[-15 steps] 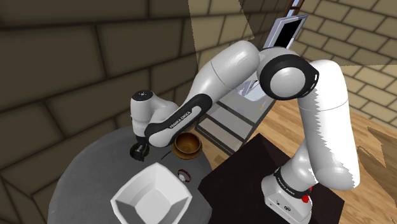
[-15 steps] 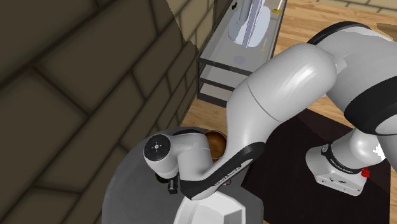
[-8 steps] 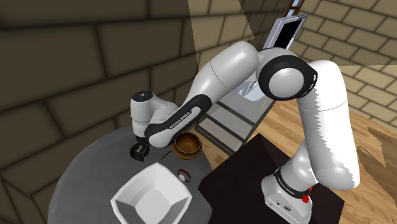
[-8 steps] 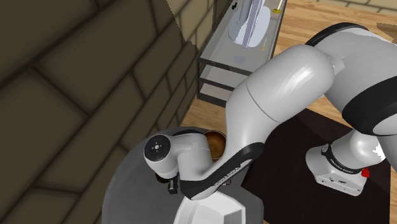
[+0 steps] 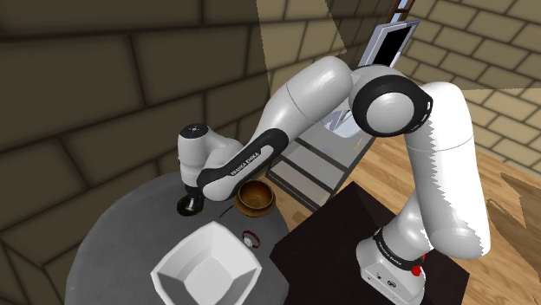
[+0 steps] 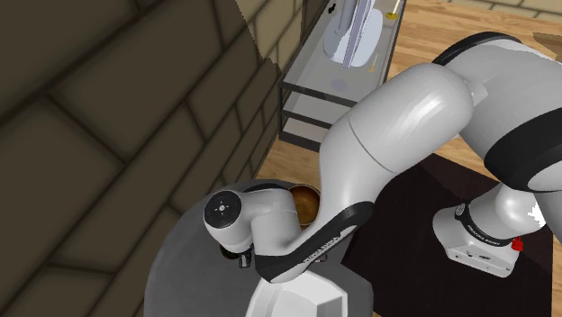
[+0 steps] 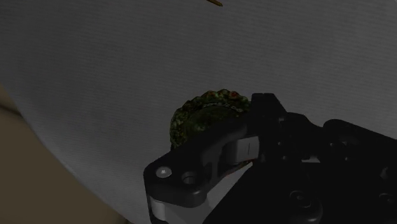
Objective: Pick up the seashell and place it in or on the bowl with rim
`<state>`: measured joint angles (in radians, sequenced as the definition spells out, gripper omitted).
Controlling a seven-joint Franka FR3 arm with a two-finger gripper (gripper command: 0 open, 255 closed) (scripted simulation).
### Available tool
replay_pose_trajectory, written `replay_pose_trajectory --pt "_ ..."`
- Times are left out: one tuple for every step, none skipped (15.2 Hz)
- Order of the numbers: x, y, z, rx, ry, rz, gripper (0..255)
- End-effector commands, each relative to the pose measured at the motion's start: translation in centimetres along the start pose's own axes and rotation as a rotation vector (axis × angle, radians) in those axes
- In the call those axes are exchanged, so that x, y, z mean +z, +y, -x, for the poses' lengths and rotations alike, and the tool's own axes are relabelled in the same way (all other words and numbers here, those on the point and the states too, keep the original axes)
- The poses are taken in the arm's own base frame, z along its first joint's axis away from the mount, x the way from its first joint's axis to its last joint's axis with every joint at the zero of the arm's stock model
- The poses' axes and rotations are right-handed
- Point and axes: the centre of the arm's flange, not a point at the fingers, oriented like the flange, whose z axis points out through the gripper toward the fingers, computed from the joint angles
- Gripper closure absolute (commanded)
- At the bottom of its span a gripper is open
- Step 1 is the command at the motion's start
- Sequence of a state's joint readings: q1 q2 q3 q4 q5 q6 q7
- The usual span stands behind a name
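The seashell (image 7: pixel 200 118) is a dark, mottled green, ridged shell lying on the grey round table (image 5: pixel 121 234). My black gripper (image 7: pixel 242 127) is down at the tabletop and shut on the shell, whose near side is hidden behind the fingers. In the shoulder view the gripper (image 5: pixel 189 205) stands just left of a small brown bowl (image 5: pixel 256 197). A large white bowl with an angular rim (image 5: pixel 208 264) sits nearer the table's front edge. The second exterior view has the gripper (image 6: pixel 243 261) under the wrist, with the brown bowl (image 6: pixel 306 203) behind the forearm.
A small dark ring (image 5: pixel 250 238) lies between the two bowls. A metal shelf rack (image 5: pixel 312 165) stands beyond the table by the brick wall. The black stand (image 5: pixel 338 243) adjoins the table at the shoulder view's right.
The fingers have closed onto the seashell. The arm itself has stayed where it was.
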<state>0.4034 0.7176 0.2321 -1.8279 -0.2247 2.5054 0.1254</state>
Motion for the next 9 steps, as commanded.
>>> replay_pose_trajectory --pt "0.0 0.0 0.0 0.0 0.0 0.0 255" --pt "0.0 0.0 0.0 0.0 0.0 0.0 255" --pt "0.0 0.0 0.0 0.0 0.0 0.0 0" --pt "0.0 0.9 -0.5 -0.001 0.018 0.013 0" --pt "0.0 1.7 -1.0 -0.003 0.037 0.025 0" --pt "0.0 2.6 -1.5 -0.004 0.055 0.038 0" --pt "0.0 3.4 -2.1 -0.006 0.074 0.051 0" --pt "-0.1 4.3 -2.6 -0.007 0.092 0.063 0" --pt "-0.1 4.9 -3.0 -0.008 0.107 0.073 0"
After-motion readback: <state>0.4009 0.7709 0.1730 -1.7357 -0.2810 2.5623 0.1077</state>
